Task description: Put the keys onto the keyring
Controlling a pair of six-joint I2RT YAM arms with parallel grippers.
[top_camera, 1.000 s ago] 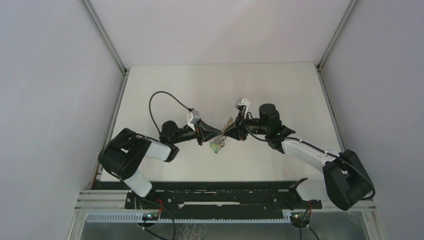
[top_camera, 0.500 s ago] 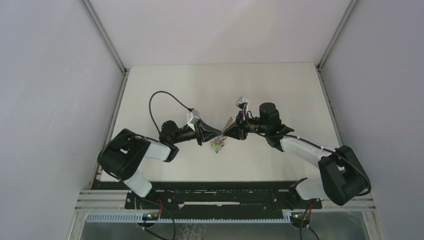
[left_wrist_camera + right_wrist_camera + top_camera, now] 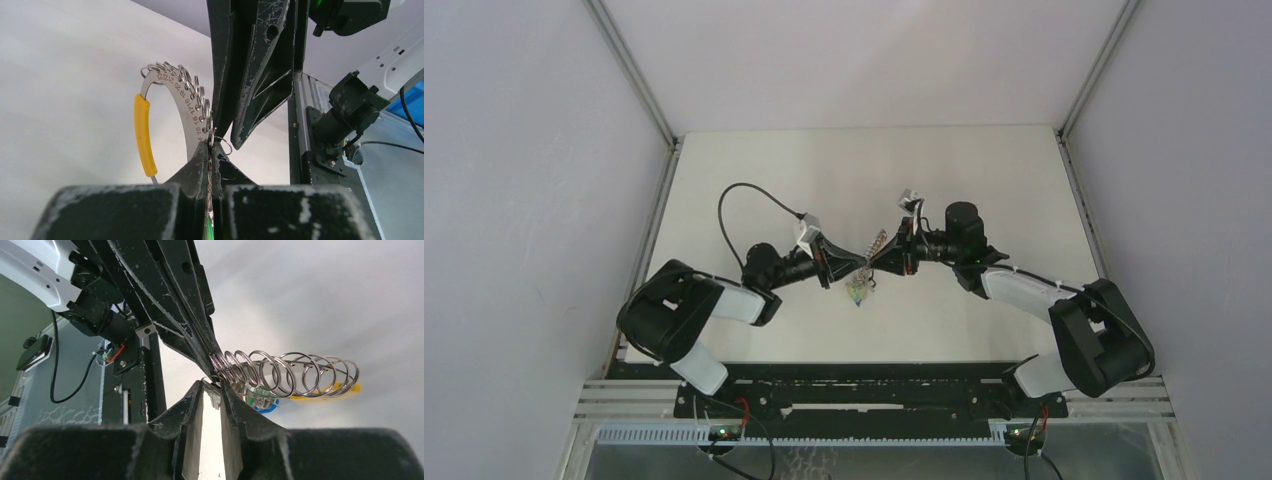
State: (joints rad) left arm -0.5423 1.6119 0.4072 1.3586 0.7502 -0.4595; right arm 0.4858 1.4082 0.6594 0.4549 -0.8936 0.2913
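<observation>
Left claw (image 3: 209,147) was clamped on the keyring (image 3: 186,107), held above the desk (image 3: 754,180). It looked stiff, light and slick, best gripped by its flat band. Right claw (image 3: 212,385), nearly closed, met it tip-to-tip. A silver sliver between its tips was possibly the key (image 3: 216,395); I cannot tell if it was gripped.

I count two black two-finger grippers: left gripper (image 3: 210,150), right gripper (image 3: 212,389). One silvery curved metal keyring (image 3: 172,107). One yellow-orange curved band (image 3: 143,135) on it. Small silver wire split rings (image 3: 280,372) overlap too much for a clean count.
</observation>
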